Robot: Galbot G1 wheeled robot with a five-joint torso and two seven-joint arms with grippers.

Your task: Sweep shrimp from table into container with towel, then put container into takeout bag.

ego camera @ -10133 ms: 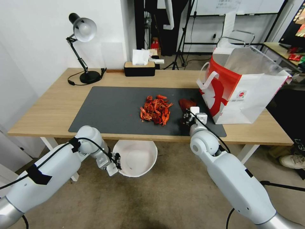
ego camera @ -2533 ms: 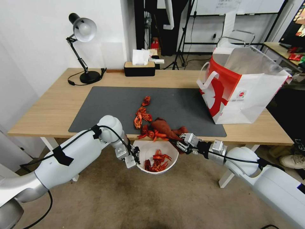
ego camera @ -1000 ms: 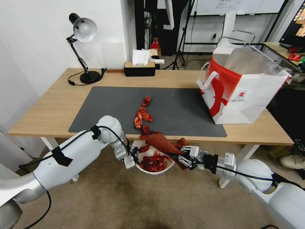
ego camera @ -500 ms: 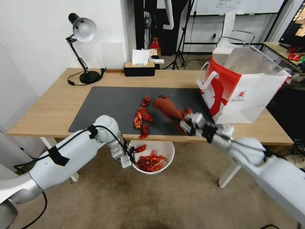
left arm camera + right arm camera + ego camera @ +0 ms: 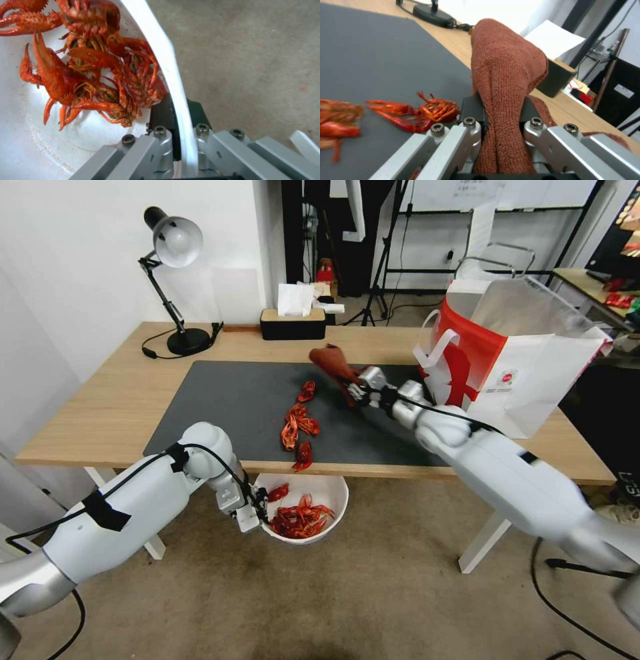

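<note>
Several red shrimp [image 5: 297, 421] lie in a loose line on the dark mat [image 5: 220, 407] of the table [image 5: 100, 400]. Others lie in the white container [image 5: 333, 493], which hangs below the table's front edge. My left gripper [image 5: 257, 508] is shut on the container rim [image 5: 166, 62], beside the shrimp [image 5: 93, 72] inside. My right gripper [image 5: 358, 388] is over the far side of the mat, past the farthest shrimp, shut on the rust-brown towel [image 5: 332, 360]. The towel [image 5: 503, 65] stands up between the right gripper's [image 5: 501, 110] jaws, with a shrimp [image 5: 433, 111] close beside. The takeout bag [image 5: 527, 360] stands open at the table's right end.
A black desk lamp [image 5: 175, 247] stands at the back left and a black tissue box [image 5: 293, 323] at the back middle. Bare floor [image 5: 373, 593] lies under and in front of the container.
My right gripper has swung the towel up from the table's front edge to the far side of the mat. The left gripper has shifted the container slightly left.
</note>
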